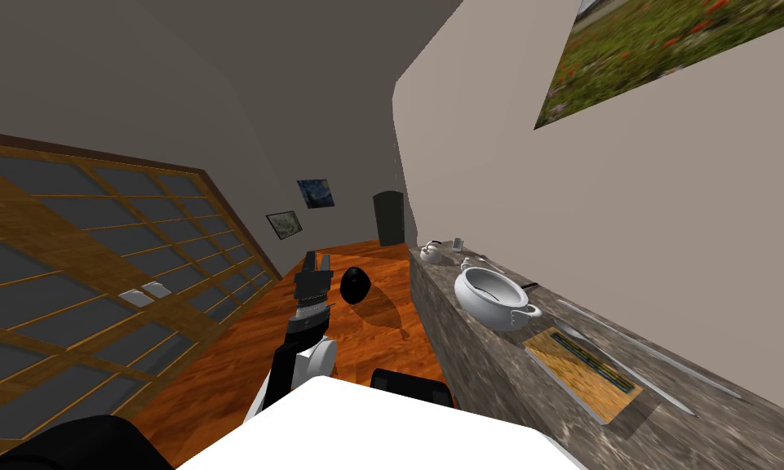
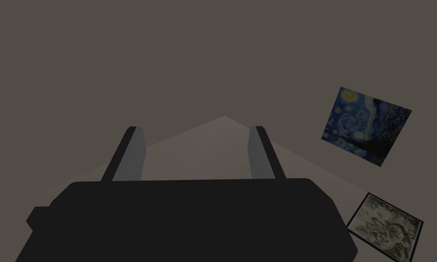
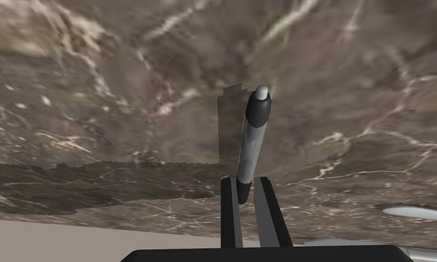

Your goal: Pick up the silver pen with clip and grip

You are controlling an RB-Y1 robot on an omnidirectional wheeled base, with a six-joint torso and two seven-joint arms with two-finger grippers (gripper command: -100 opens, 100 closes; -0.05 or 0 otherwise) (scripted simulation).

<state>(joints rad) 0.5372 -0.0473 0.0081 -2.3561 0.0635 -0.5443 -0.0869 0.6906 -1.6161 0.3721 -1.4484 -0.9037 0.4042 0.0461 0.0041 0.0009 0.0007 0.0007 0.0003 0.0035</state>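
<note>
**A:** Where is the silver pen [image 3: 253, 136]?

**B:** Between the two fingers of the right gripper [image 3: 244, 180]; they pinch its dark lower end from both sides; the silver barrel reaches out past the fingertips, with a dark band and a pale rounded tip at the far end.

**A:** What lies beyond it?

**B:** The brown veined stone countertop [image 3: 99, 91]; the pen's shadow falls on the stone just beside the barrel; whether the tip touches the stone, I cannot tell.

**A:** Anything else close by?

**B:** A long pale grey thing [image 3: 417, 213] lies on the stone off to one side of the gripper; in the head view a white bowl with handles [image 1: 492, 295] and a wooden board [image 1: 582, 371] sit near each other on the same counter.

**A:** And the left gripper [image 1: 315, 263]?

**B:** It hangs over the wooden floor [image 1: 219, 359], apart from the counter; its fingers stand spread, with nothing between them.
</note>
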